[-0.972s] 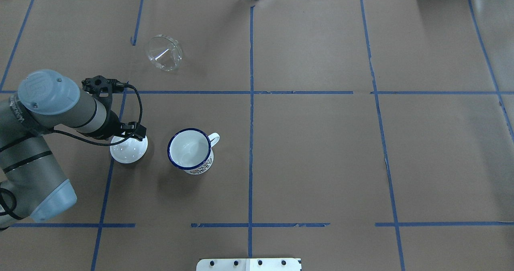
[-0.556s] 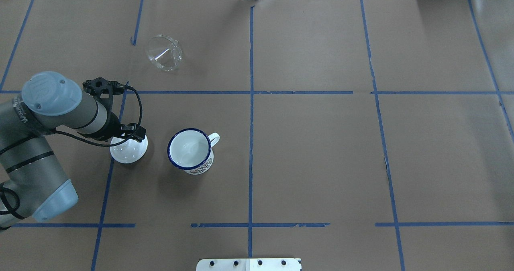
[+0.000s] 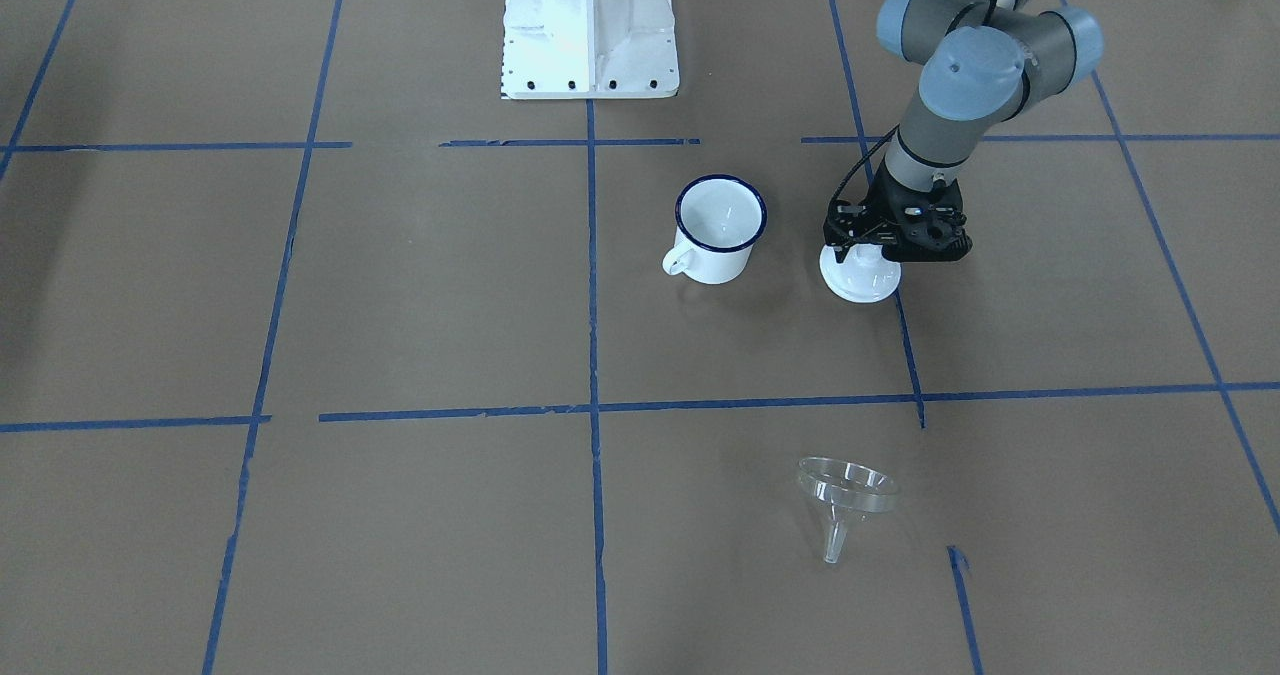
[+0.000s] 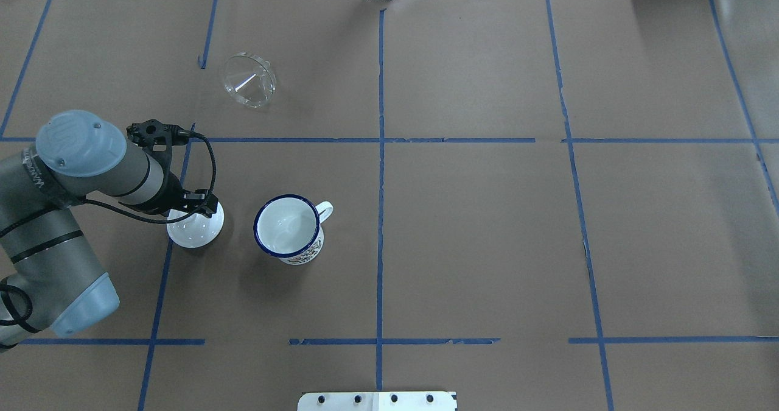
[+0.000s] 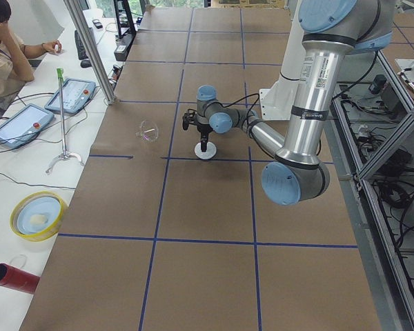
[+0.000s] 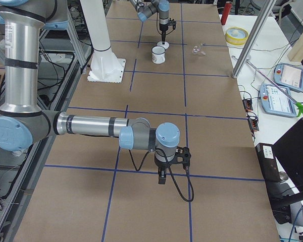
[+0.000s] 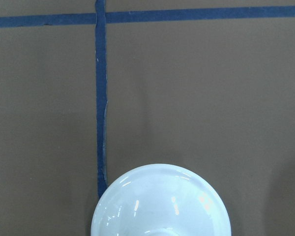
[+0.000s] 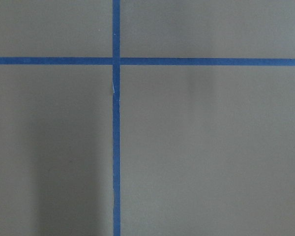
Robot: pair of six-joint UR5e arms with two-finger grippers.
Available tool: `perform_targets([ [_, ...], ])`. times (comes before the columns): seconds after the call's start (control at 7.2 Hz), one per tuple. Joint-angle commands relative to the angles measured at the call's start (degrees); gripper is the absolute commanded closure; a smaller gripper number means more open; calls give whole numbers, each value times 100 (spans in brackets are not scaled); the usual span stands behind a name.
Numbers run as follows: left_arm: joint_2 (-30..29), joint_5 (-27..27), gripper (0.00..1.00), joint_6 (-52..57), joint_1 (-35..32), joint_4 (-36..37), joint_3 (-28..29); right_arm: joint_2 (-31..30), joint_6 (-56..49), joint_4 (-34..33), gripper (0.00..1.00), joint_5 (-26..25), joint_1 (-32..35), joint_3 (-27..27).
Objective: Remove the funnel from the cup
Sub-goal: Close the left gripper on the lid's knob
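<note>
Left gripper directly over white lid, spread or pinching: cannot tell. Funnel lies upper left in overhead view, well apart from cup. Cup empty. Removal judged complete.

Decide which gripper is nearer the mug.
Left. The left gripper is over the lid beside the mug; the right gripper hangs far off on the opposite side.

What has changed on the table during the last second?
The left arm drifted slightly toward the robot; its pincer stays over the white lid, and I cannot tell whether it grips it. The funnel, the cup and the lid did not move.
</note>
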Motion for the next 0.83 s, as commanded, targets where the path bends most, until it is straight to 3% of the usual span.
perform_targets([
  [0.0,0,-7,23,-3,11,5,-14,0,0,0,0,0,0,0],
  [0.28,9,-7,81,5,11,5,-14,0,0,0,0,0,0,0],
  [0.42,9,-7,100,5,11,5,-40,0,0,0,0,0,0,0],
  [0.69,9,-7,100,14,-23,49,-180,0,0,0,0,0,0,0],
])
